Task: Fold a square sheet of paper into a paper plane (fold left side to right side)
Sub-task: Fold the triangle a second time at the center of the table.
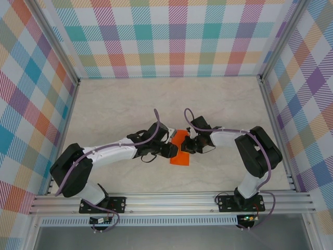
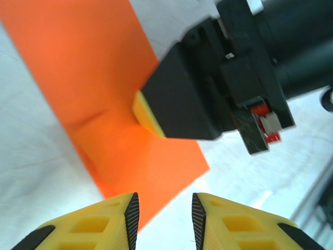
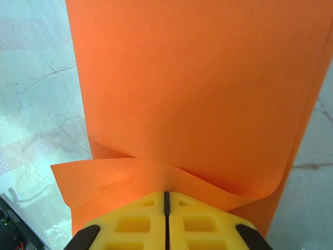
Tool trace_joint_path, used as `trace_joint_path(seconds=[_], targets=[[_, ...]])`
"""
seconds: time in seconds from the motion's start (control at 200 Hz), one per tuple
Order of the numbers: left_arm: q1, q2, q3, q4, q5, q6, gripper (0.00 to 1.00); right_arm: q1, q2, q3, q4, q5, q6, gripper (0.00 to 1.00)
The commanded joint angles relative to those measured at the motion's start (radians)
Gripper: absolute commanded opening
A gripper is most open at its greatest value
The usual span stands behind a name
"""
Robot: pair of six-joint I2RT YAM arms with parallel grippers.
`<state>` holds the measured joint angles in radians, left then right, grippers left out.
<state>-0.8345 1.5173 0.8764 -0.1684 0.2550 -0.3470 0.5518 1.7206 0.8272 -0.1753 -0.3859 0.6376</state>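
Orange paper (image 1: pixel 180 150) lies on the table (image 1: pixel 125 104), the right gripper (image 3: pixel 166 197) pressing it with fingers shut, the left gripper (image 2: pixel 162 214) narrowly parted, empty.

From above, my left pincer (image 1: pixel 171 151) and my right pincer (image 1: pixel 186 147) meet over the orange paper (image 1: pixel 180 158) and hide parts of it; their tips are too small there to tell apart. My left wrist camera loses the paper off the top and left edges, and the blurred right pincer covers part of it. On the right wrist, my fingers (image 3: pixel 130 224) hide the paper's near edge.
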Motion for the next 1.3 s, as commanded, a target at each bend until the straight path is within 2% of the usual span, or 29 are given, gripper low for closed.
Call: trace_joint_path(seconds=[0.0, 0.145, 0.295, 0.64, 1.01, 1.115, 1.295], targets=[[-0.003, 0.003, -0.046, 0.099, 0.170, -0.069, 0.33, 0.003, 0.020, 0.009, -0.052, 0.023, -0.018, 0.07], [-0.008, 0.054, -0.049, 0.145, 0.234, -0.074, 0.31, 0.004, 0.021, 0.011, -0.054, 0.022, -0.018, 0.07], [-0.009, 0.123, -0.029, 0.156, 0.249, -0.062, 0.30, 0.004, 0.021, 0.012, -0.059, 0.021, -0.018, 0.07], [-0.003, 0.191, -0.013, 0.092, 0.136, -0.019, 0.27, 0.004, 0.018, 0.018, -0.079, 0.029, -0.026, 0.07], [0.005, 0.207, -0.040, 0.099, 0.112, -0.025, 0.26, 0.004, 0.018, 0.020, -0.083, 0.033, -0.035, 0.07], [0.006, 0.214, -0.050, 0.106, 0.112, -0.033, 0.22, 0.005, 0.013, 0.020, -0.075, 0.026, -0.035, 0.07], [0.005, 0.208, -0.090, 0.113, 0.089, -0.046, 0.09, -0.005, -0.046, 0.020, -0.046, -0.002, -0.048, 0.07]])
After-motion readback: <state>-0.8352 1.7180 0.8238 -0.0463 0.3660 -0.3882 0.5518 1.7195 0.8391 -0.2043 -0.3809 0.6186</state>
